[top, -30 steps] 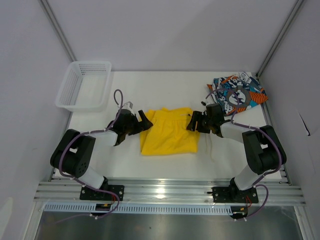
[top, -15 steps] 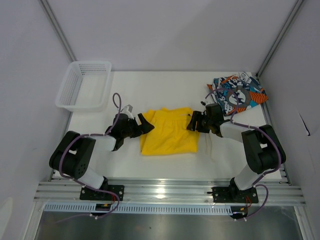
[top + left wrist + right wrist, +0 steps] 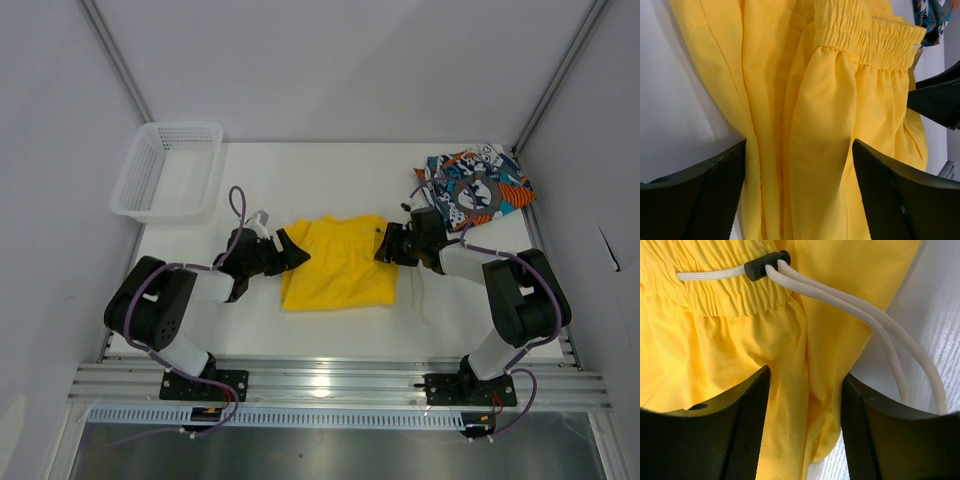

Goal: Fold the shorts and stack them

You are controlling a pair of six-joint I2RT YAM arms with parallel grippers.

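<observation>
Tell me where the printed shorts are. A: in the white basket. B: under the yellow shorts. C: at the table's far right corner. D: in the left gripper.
C: the printed shorts lie bunched at the far right corner of the table, apart from the yellow shorts.

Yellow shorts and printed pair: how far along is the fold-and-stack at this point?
Done: little; the yellow shorts lie flat mid-table, possibly folded once. In hand: the left gripper and right gripper sit at their upper corners, jaws open around cloth, not closed. Left: finish that fold, fold the printed shorts bunched at the far right corner, then stack the two.
</observation>
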